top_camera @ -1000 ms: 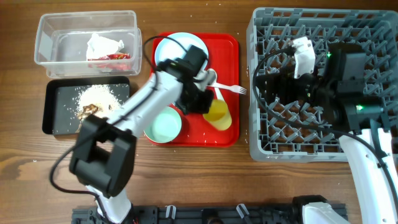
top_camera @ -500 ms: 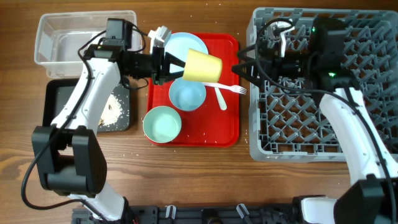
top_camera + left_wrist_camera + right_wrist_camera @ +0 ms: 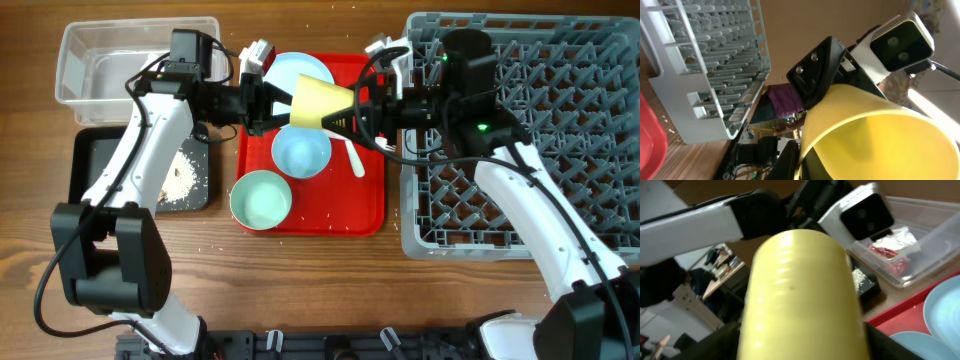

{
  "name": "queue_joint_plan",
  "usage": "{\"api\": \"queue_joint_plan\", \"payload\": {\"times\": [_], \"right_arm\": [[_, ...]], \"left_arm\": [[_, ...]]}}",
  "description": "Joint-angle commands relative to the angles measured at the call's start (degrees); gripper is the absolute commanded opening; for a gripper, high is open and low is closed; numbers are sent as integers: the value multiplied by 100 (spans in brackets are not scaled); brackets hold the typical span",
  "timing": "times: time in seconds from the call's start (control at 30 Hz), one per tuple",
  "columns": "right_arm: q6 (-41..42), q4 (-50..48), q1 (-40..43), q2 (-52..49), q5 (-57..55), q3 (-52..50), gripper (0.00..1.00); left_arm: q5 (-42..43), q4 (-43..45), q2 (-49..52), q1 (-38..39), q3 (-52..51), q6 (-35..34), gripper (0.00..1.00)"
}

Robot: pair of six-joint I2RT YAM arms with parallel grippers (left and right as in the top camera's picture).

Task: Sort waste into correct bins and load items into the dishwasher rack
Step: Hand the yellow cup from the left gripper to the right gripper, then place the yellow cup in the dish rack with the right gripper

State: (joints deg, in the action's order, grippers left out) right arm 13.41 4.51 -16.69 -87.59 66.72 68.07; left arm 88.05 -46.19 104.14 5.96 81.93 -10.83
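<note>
Wooden table [image 3: 40, 250], seen from overhead, with both arms meeting above the red serving tray [image 3: 365, 215].

Left gripper [image 3: 272, 106]: clamped on the rim of the yellow cup [image 3: 318, 103]. It holds the cup aloft on its side, base pointing away from this hand toward the other arm. The cup is clear of the tray. A pale blue plate [image 3: 300, 70] and one pale blue bowl [image 3: 301, 152] lie below the cup, and a second bowl [image 3: 261, 198] sits further toward the robot's base.

Right gripper [image 3: 358, 108]: change noted. Half a second ago it stood apart from the cup, near the rack's edge. It has since advanced, and its fingers now lie at either side of the cup's base end. The right wrist view is filled by the cup's wall. No view shows whether the fingers press on the cup or merely bracket it. The left arm and the cup have not shifted over the same interval.

Judgement: a mid-air handover is at the point of transfer. The left hand should not let go until the right grip is firm, or the cup drops onto the crockery below.

The dishwasher rack [image 3: 480, 210] lies directly behind the right gripper, and loading appears not yet begun. A white plastic spoon [image 3: 355, 160] rests on the tray beneath that hand.

Waste: the wrapper [image 3: 892, 244] sits in the clear tub [image 3: 90, 75] behind the left gripper. Crumbs [image 3: 178, 178] lie in the black tray [image 3: 90, 175] beside that forearm. Sorting looks complete.
</note>
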Motion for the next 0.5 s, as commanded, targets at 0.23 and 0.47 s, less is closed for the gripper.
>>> {"api": "queue_joint_plan", "payload": {"times": [0.23,0.47], "right_arm": [[39,-76,138,-76,-31,83,53],[173,1947,1556,219,-2050,83,53]], "left_arm": [[79,39,-129,-20,70,-28,31],[-1268,42,-129,-17,70,-31,40]]}}
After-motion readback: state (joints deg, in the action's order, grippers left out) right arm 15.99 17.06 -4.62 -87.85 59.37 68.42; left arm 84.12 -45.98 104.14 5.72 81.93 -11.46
